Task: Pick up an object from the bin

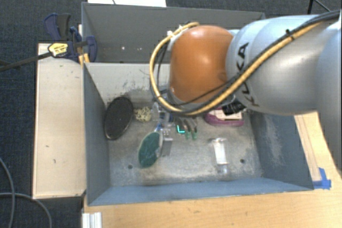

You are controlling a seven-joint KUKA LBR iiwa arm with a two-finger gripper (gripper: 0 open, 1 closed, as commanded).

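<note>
Beside hand (164, 139), dark green oval (148, 151), long axis front-to-back; hand's opening: cannot tell.

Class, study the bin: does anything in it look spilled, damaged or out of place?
Nothing stands out. The black oval, the green oval beside the gripper and the clear tube lie loose and apart in the bin.

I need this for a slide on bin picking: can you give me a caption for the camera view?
Robot hand beside a dark green oval piece in the grey bin.
</note>
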